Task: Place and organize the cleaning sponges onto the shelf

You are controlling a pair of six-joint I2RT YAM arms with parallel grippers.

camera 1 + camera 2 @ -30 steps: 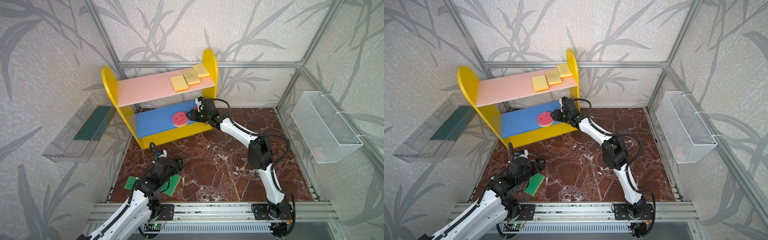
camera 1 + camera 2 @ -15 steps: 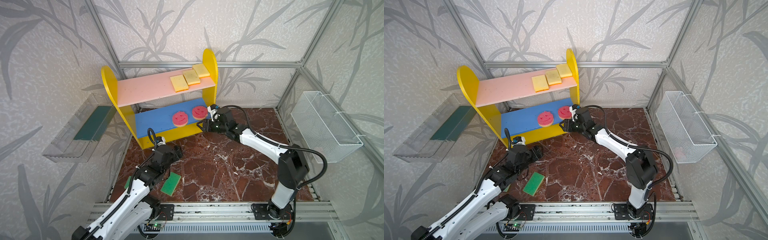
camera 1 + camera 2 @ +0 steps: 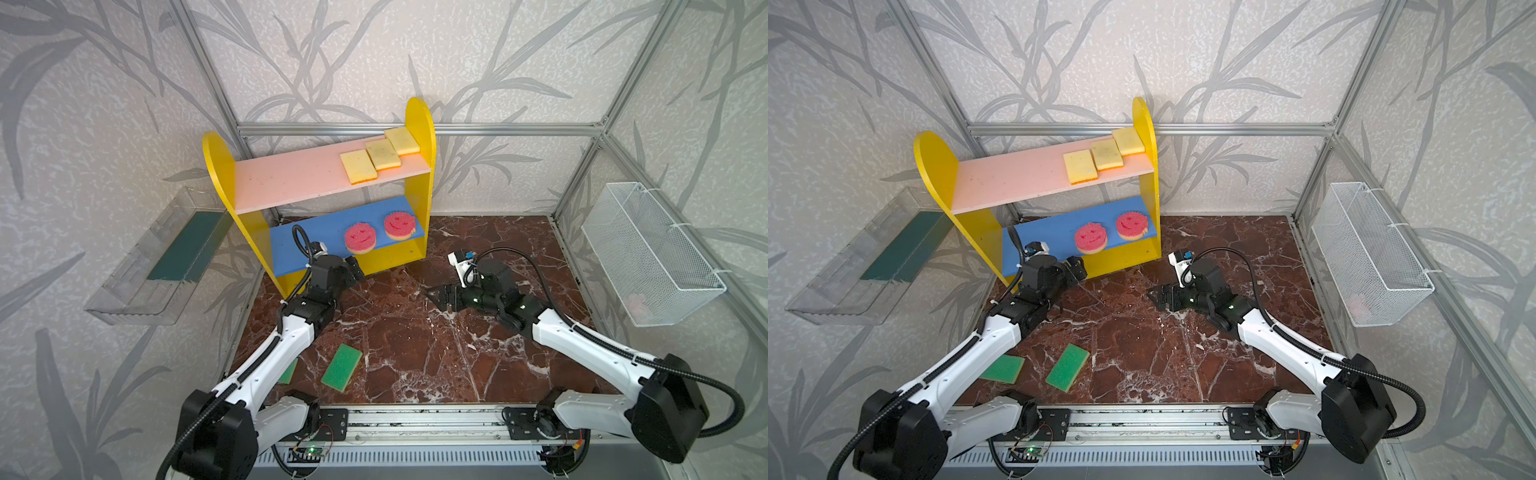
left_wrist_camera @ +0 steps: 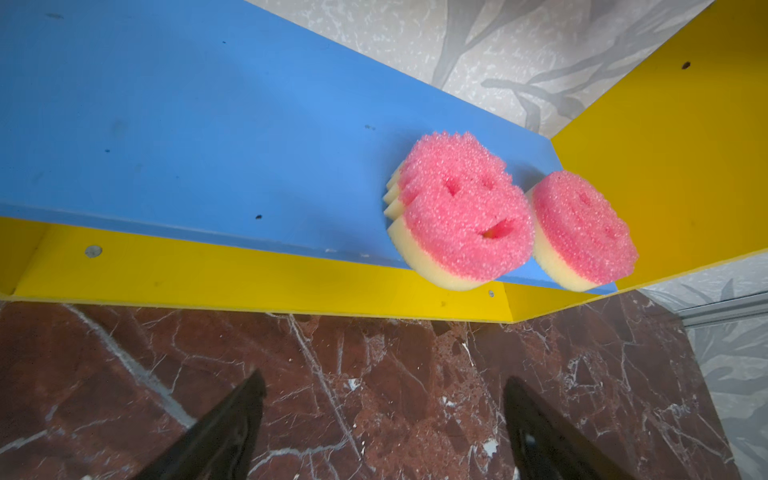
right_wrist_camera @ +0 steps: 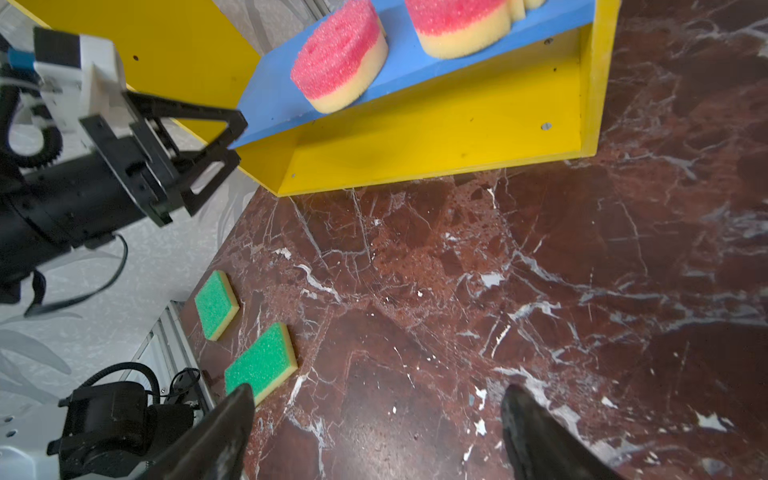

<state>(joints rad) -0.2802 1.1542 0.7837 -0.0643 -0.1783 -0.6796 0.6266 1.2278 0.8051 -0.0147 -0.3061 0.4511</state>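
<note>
Left claw (image 3: pixel 354 269): gaping wide, empty, pointing at shelf (image 3: pixel 419 124) front edge.
Right claw (image 3: pixel 434 297): gaping wide, empty, hovering over bare bench (image 3: pixel 415 353), frame centre.

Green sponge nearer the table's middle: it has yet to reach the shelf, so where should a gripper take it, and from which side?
Pinch the green sponge across its short width, on the two long yellow sides, coming down from above. It lies flat, green face up, on the table, apart from the other green sponge, leaving both long sides free. The open left gripper works that side.
</note>
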